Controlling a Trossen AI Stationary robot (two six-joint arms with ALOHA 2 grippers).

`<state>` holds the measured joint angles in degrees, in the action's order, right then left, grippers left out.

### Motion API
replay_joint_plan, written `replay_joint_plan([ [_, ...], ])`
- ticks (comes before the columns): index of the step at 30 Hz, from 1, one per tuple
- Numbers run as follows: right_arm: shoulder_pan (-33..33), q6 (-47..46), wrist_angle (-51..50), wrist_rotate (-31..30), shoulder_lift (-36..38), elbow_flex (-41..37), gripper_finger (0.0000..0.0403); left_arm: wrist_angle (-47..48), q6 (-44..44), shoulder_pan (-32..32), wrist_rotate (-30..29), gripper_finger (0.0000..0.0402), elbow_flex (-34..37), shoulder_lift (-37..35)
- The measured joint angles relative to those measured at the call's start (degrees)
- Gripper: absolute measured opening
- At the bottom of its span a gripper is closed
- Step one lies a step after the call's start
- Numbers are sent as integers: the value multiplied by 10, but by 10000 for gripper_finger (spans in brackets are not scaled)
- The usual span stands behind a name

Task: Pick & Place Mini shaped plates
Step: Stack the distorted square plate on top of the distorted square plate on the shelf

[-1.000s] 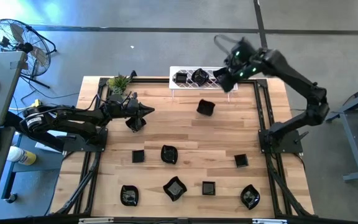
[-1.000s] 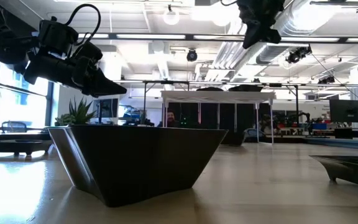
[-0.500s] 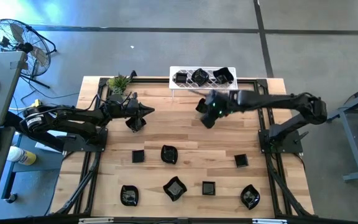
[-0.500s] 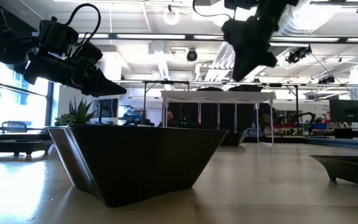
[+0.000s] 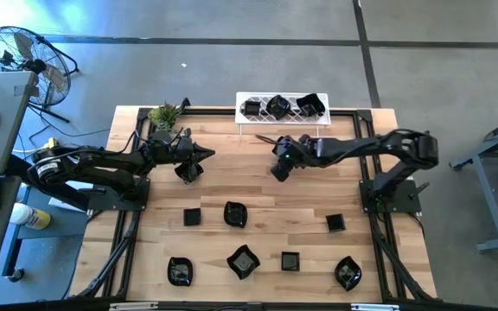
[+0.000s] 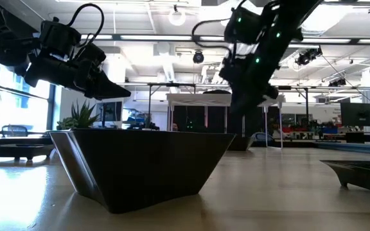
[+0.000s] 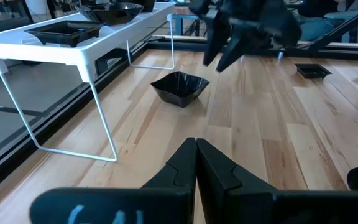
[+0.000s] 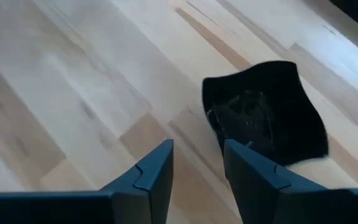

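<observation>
One mini shaped plate (image 8: 266, 112), a glossy black wavy-edged dish, rests bottom down on the wood in front of the white rack (image 7: 73, 46); it also shows in the left wrist view (image 7: 180, 87). My right gripper (image 8: 197, 165) hovers open just above it, tilted down, the plate lying just ahead of its fingertips; in the high view this gripper (image 5: 277, 164) covers the plate. Three plates (image 5: 277, 106) sit on the rack. My left gripper (image 5: 206, 154) is shut at the table's far left, holding nothing.
Several more black plates (image 5: 235, 213) lie scattered over the near half of the table, one (image 6: 140, 167) close to the low camera. A small green plant (image 5: 164, 115) stands at the far left corner. Black rails (image 5: 366, 138) frame the table.
My right gripper has swung away from the rack's right end, down and toward the table's left and near side, and now hangs low over the plate on the wood. A third plate stands uncovered on the rack where the gripper was.
</observation>
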<state>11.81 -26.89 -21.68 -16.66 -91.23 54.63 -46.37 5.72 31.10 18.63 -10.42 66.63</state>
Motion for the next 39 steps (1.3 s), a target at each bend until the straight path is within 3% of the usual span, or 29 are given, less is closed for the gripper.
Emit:
replay_joint_plan([
  [8,18,47,14,-14,-39,0,151,0,0,0,0,4,0,0],
  [16,17,94,24,-21,-73,0,130,1,-1,0,0,4,0,0],
  [24,29,111,28,-23,-92,0,93,1,-1,0,1,4,0,0],
  [35,32,141,30,-21,-89,0,8,1,0,0,3,4,0,0],
  [39,28,141,30,-16,-88,0,8,3,0,0,3,4,0,0],
])
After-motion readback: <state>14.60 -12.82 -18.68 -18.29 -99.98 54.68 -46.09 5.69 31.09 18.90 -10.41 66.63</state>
